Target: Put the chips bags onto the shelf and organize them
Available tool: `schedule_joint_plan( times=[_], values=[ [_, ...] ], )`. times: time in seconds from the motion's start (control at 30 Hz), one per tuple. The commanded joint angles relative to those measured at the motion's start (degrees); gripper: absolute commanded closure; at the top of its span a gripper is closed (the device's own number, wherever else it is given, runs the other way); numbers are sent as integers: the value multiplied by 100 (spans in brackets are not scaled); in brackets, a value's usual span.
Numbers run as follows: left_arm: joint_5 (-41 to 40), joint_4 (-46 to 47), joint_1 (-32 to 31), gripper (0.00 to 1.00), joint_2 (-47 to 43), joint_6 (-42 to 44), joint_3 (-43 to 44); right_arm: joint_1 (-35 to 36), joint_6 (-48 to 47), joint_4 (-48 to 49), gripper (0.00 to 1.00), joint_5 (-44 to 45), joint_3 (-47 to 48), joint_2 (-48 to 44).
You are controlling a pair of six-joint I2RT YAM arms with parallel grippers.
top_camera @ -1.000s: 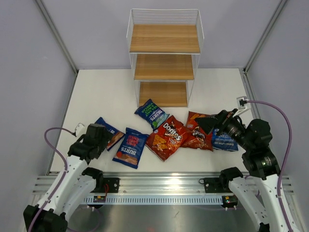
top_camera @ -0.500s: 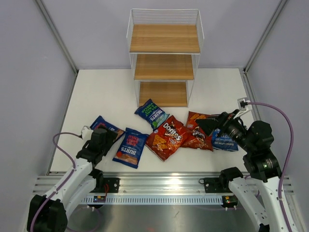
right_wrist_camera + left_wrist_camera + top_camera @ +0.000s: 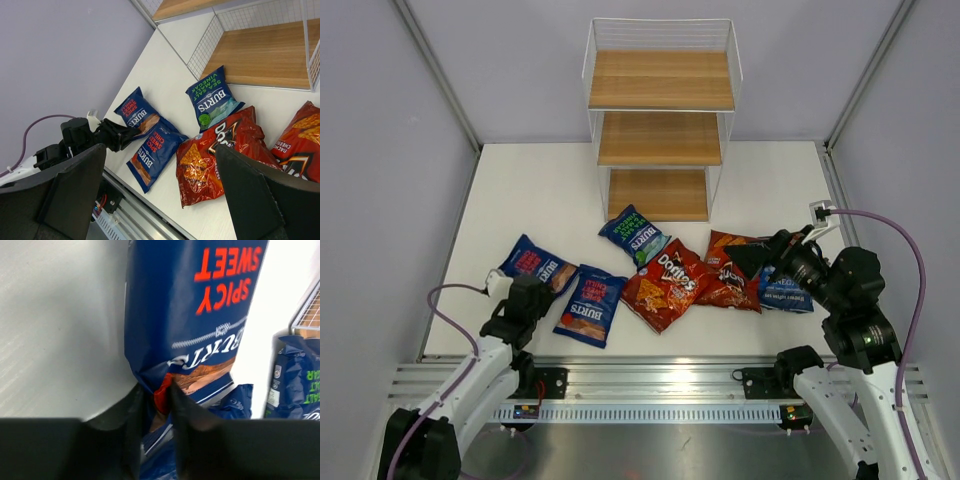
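- Six chips bags [image 3: 665, 285] lie on the table [image 3: 540, 190], at 6 o'clock from the shelf [image 3: 660, 80].
- The left gripper [image 3: 159, 390] is narrow, pinching the near edge of the leftmost Burts bag [image 3: 190, 315], which extends toward 12 o'clock.
- The right gripper [image 3: 159, 150] is spread wide and hovers over the right Doritos bag [image 3: 715, 285].

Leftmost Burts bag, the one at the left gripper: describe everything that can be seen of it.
The leftmost Burts bag is a small glossy dark blue packet with white Burts lettering, red-orange Spicy Sweet print and a brown crisp picture near one end. It lies flat and angled on the white table. The left gripper is shut on its crimped near edge, puckering the foil there. One corner meets the neighbouring Burts bag; whether they overlap is unclear.
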Motion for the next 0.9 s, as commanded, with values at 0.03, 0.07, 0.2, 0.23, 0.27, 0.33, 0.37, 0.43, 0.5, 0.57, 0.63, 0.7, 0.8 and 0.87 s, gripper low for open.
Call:
schedule_joint_plan(
  times=[0.03,0.07,0.2,0.23,0.27,0.33,0.37,0.43,0.5,0.57,0.63,0.7,0.8,0.87],
  values=[
    [-311,49,31,89,-366,251,-129,39,6,280,1,52,-8,47],
    [-319,40,31,91,-489,304,-120,39,15,297,1,43,-26,47],
    [-284,-109,22,100,-1060,594,38,31,33,341,1,69,-35,47],
    [-267,-153,30,100,-1270,760,117,39,33,359,1,69,-43,56],
    [-258,-171,22,100,-1351,927,178,39,33,377,0,61,-52,65],
    [-197,-258,22,100,-1552,1234,458,39,50,438,1,0,-96,126],
    [-153,-276,22,100,-1614,1340,539,39,59,456,1,-27,-113,144],
    [23,-259,22,100,-1685,1621,766,31,138,552,1,-167,-166,258],
    [302,-163,22,100,-1721,1797,899,39,191,657,0,-299,-236,372],
    [549,-66,22,100,-1721,2035,1109,39,174,947,1,-685,-307,468],
    [910,-135,30,100,-1694,2202,1416,39,60,1359,1,-1386,-421,679],
    [1356,-214,22,100,-1625,2404,1689,48,146,1912,1,-2194,-613,977],
    [2172,-329,22,100,-1370,2737,2261,206,463,2810,1,-2752,-728,1346],
    [2719,-268,22,100,-1185,2870,2611,443,428,2882,1,-2445,-720,1479]
  ],
)
